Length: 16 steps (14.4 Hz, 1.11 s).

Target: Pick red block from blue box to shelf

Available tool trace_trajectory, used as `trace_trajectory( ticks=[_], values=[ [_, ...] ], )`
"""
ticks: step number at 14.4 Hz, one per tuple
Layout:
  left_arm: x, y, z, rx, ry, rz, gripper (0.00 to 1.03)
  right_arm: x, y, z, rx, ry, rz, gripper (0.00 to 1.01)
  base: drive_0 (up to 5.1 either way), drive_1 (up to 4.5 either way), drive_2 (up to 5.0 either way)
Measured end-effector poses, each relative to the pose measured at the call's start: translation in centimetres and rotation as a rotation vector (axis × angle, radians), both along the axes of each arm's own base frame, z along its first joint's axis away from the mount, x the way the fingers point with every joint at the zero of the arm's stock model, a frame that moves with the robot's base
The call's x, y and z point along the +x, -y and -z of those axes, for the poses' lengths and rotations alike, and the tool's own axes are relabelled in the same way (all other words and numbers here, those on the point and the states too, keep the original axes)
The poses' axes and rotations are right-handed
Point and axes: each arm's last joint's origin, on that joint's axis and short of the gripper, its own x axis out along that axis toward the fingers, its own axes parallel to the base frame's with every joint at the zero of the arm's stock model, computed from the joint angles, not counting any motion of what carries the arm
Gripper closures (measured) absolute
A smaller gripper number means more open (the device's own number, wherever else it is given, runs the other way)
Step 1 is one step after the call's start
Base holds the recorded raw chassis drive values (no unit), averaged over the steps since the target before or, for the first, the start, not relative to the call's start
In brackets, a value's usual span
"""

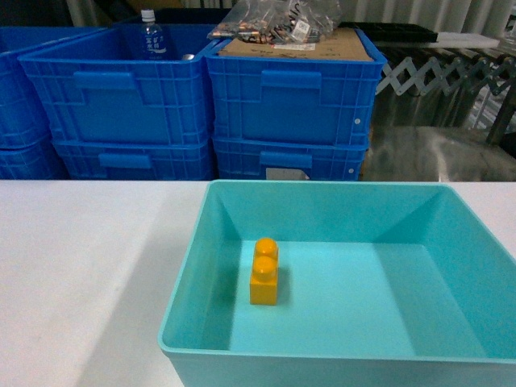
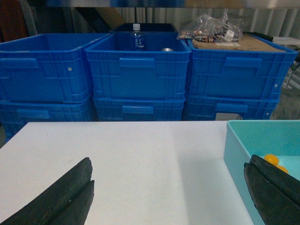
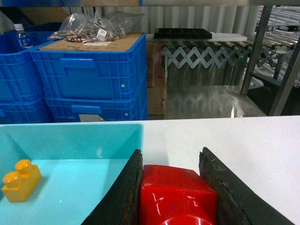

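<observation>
The blue box (image 1: 347, 211) fills the lower right of the head view, sitting on the white table (image 1: 81, 266). Inside it lies one orange-yellow brick (image 1: 264, 272) with two studs, left of the floor's middle, and nothing else shows on that floor.

Behind the table, across the top of the frame, stand dark blue crates (image 1: 294, 101), stacked two high; at least six can be counted in the left wrist view. One upper crate holds a water bottle (image 1: 151, 35); the one to its right carries a sheet of cardboard (image 1: 298, 46) with clear plastic bags (image 1: 278, 20) on top.

The right gripper (image 3: 171, 187) is clamped on the red block (image 3: 176, 197) (one block only), at the bottom centre of its own view, beside the box's right wall and over the table. The left gripper (image 2: 168, 192) stands wide apart, holding nothing, its right finger (image 2: 274, 190) over the box.
</observation>
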Motion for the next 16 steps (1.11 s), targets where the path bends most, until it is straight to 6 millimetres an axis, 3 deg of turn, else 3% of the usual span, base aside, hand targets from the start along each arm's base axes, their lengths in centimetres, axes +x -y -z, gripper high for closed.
trace_trajectory(
  ticks=[5, 7, 16],
  values=[
    [0.0, 0.0, 0.0, 0.000, 0.000, 0.000, 0.05, -1.0, 0.0, 0.6, 0.000, -0.047, -0.001, 0.72, 0.0, 0.00, 0.0],
    [0.0, 0.0, 0.0, 0.000, 0.000, 0.000, 0.05, -1.5, 0.0, 0.0, -0.001, 0.013, -0.003, 0.72, 0.0, 0.00, 0.0],
    [0.0, 0.0, 0.0, 0.000, 0.000, 0.000, 0.05, -1.5, 0.0, 0.4, 0.000, -0.009, -0.003, 0.72, -0.1, -0.07, -0.1]
  ],
)
